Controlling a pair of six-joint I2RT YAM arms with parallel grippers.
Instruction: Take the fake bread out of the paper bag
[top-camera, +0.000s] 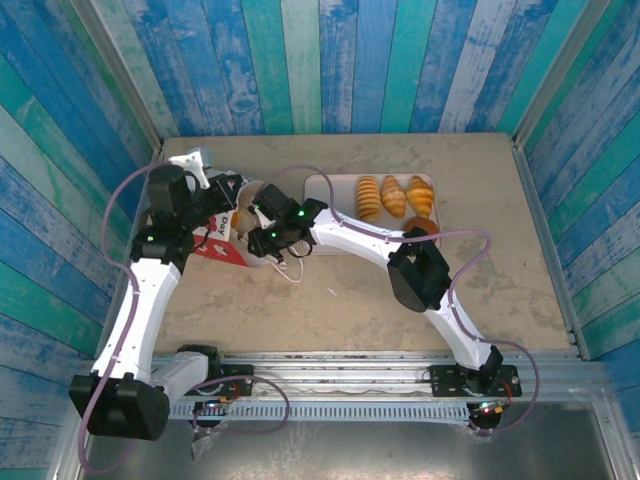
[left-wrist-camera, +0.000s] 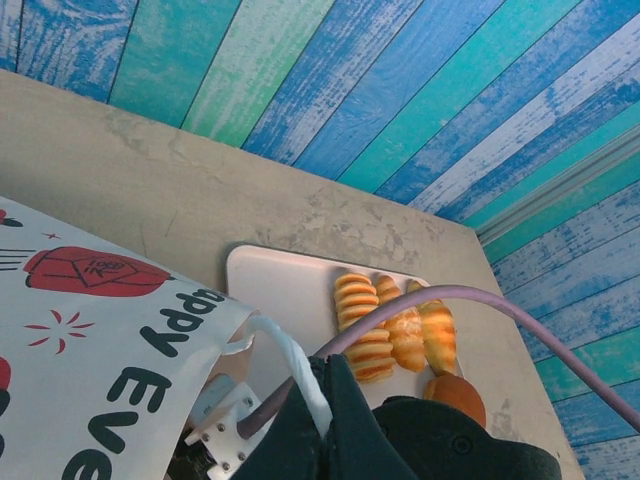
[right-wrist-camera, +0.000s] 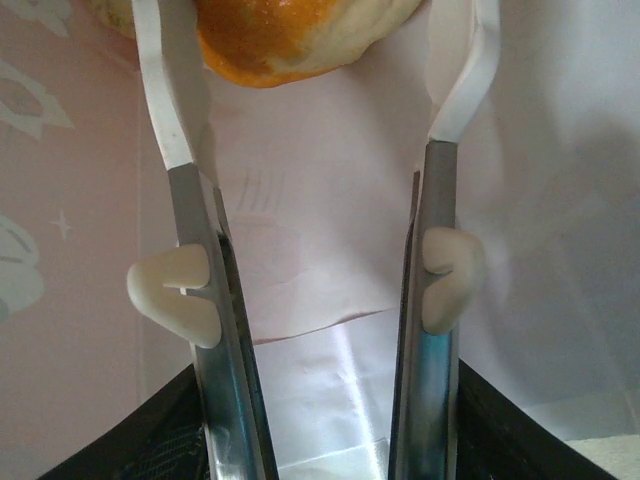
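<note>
Watching the feeds, I saw my right fingers (right-wrist-camera: 172, 110) spread apart inside the paper bag (top-camera: 222, 238), with pale paper walls on both sides of them. One golden-brown piece of fake bread (right-wrist-camera: 290, 35) sat between their tips, just ahead of the white pads. I could not tell whether the pads were touching it. My left fingers (top-camera: 200, 165) were pressed together at the back rim of the bag, but I could not tell whether any paper was caught between them. The bag lay on the bench (top-camera: 350, 290) below the left fingers. Off to the right of both sets of fingers, the pale tray (top-camera: 335, 185) carried three ridged rolls (top-camera: 393, 196) side by side, with a round bun (top-camera: 422, 228) just in front of them.
</note>
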